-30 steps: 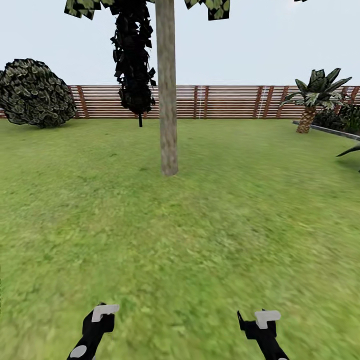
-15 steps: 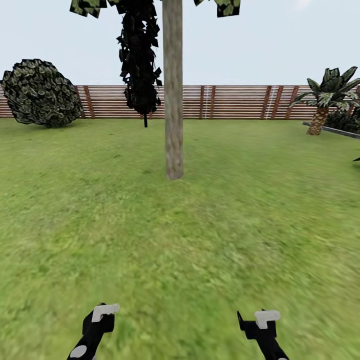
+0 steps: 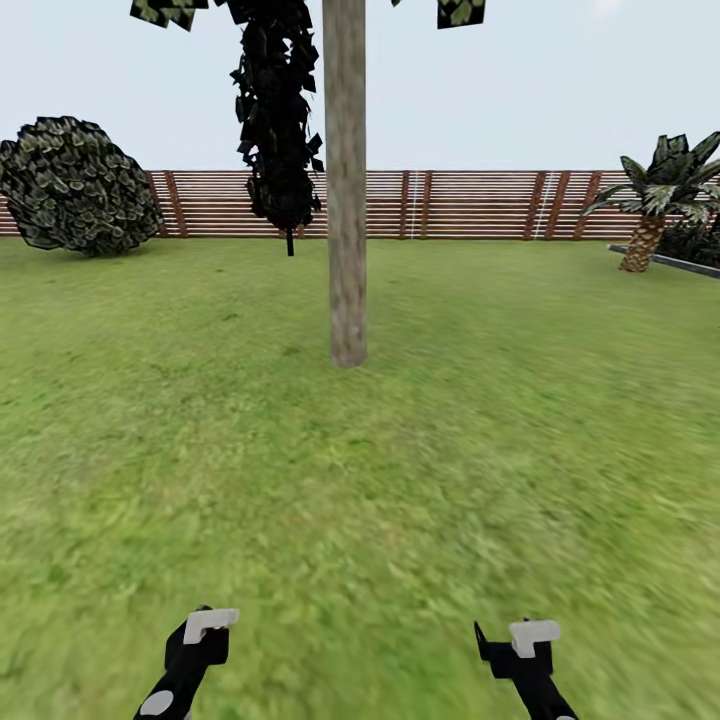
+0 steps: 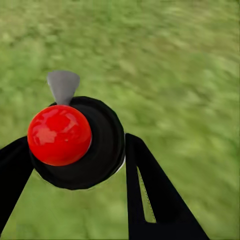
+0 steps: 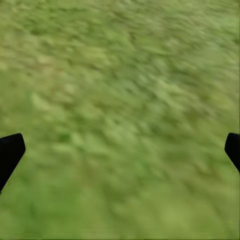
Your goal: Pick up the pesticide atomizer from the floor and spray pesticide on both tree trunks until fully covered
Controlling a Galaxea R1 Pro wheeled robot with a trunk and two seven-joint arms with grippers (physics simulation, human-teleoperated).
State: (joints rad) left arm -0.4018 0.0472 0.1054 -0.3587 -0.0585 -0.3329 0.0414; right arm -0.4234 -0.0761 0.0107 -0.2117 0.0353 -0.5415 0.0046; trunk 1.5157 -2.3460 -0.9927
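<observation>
Atomizer (image 4: 75, 140) clamped in left tool (image 4: 75, 165) — trunk (image 3: 346, 200) well ahead.

tree trunk (image 3: 346, 190): your 12 o'clock, standing on the lawn (image 3: 400, 450), well ahead
fence (image 3: 460, 204): behind the trunk, running 10 to 2 o'clock
bush (image 3: 75, 185): your 10 o'clock, in front of the fence
palm (image 3: 655, 195): your 2 o'clock, near the fence
thin tree (image 3: 278, 120): just left of the trunk, behind it
</observation>
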